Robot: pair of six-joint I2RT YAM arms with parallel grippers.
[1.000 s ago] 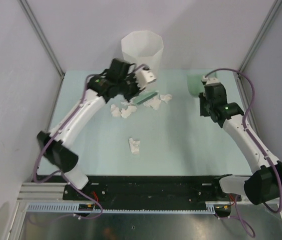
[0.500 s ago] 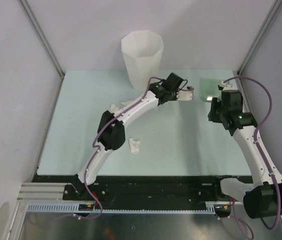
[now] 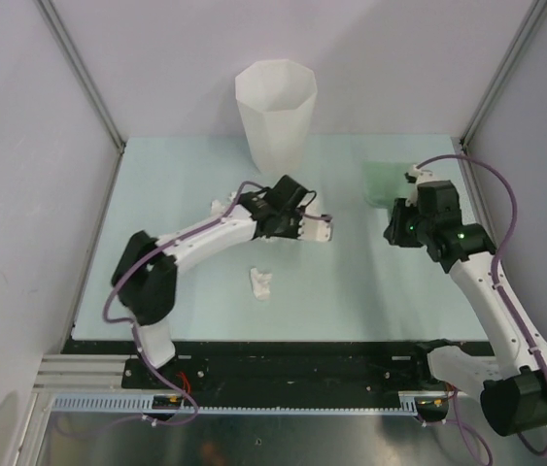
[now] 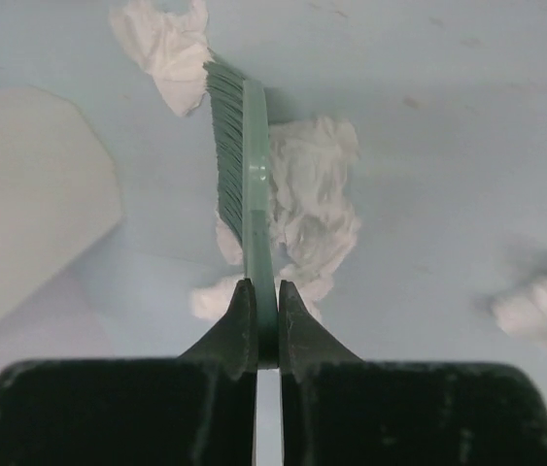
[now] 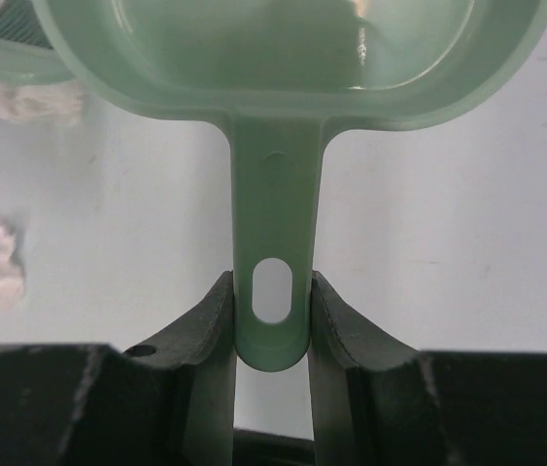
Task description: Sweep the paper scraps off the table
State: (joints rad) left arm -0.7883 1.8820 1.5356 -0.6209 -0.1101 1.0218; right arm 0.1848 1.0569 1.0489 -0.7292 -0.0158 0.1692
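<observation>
Left gripper is clamped on the brush amid the paper scraps; right gripper is closed on the dustpan; a sweep toward it is needed next.

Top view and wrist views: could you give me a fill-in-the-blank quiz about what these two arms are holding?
The green bristled plastic brush, beside crumpled white paper scraps, is clamped in the ____ arm's jaws. The right arm's jaws hold the pale green plastic dustpan by its ____. The tall white faceted bin stands ____ on the pale mint-green table.
Missing words: left; handle; upright.
</observation>
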